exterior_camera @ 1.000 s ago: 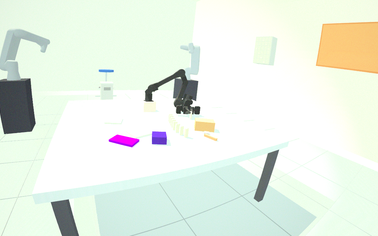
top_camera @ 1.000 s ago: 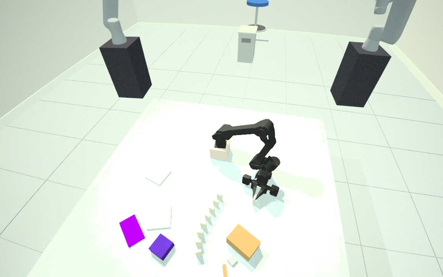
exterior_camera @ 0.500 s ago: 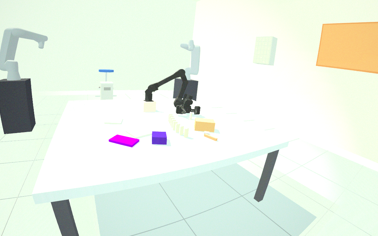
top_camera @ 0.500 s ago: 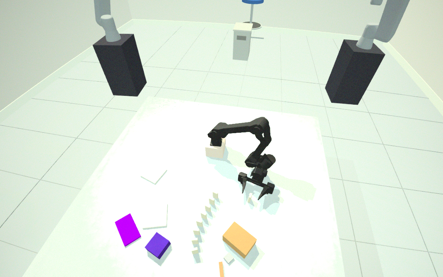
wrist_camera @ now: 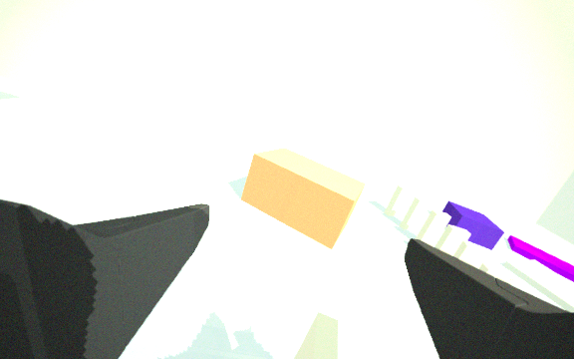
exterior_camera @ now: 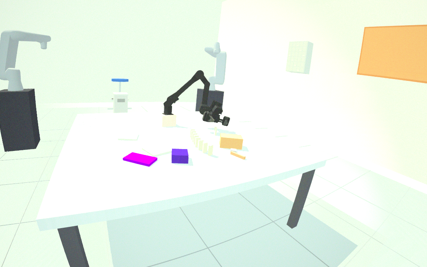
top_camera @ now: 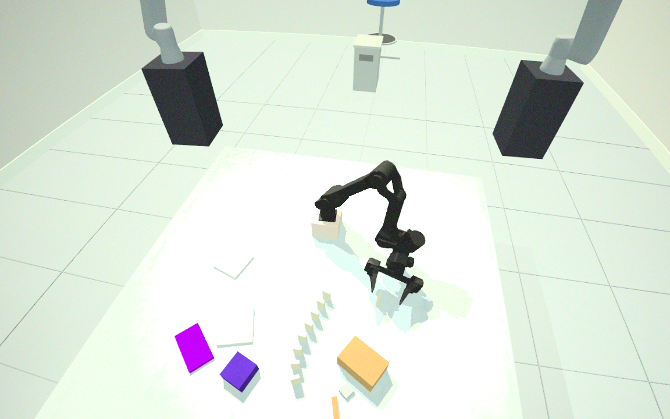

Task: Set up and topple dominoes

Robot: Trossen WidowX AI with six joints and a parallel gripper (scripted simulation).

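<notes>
Several cream dominoes stand upright in a gently curved row; a middle domino (top_camera: 309,328) (exterior_camera: 200,145) marks it. The row's far end domino (top_camera: 326,295) is nearest the arm's base, and its near end domino (top_camera: 295,381) (exterior_camera: 210,150) is nearest the front. A separate cream domino (top_camera: 378,299) (exterior_camera: 215,130) (wrist_camera: 319,336) stands upright on the table, apart from the row, to the right of its far end in the top view. My gripper (top_camera: 387,297) (wrist_camera: 306,231) is wide open and holds nothing. Its fingers are around or just above that separate domino; the exact height is unclear.
An orange block (top_camera: 362,362) (exterior_camera: 231,141) (wrist_camera: 297,204) lies right of the row. Near it are a small pale block (top_camera: 346,390) and an orange stick (top_camera: 335,407) (exterior_camera: 238,155). A purple block (top_camera: 238,369) (exterior_camera: 179,155) and a magenta slab (top_camera: 194,347) (exterior_camera: 139,158) lie left.
</notes>
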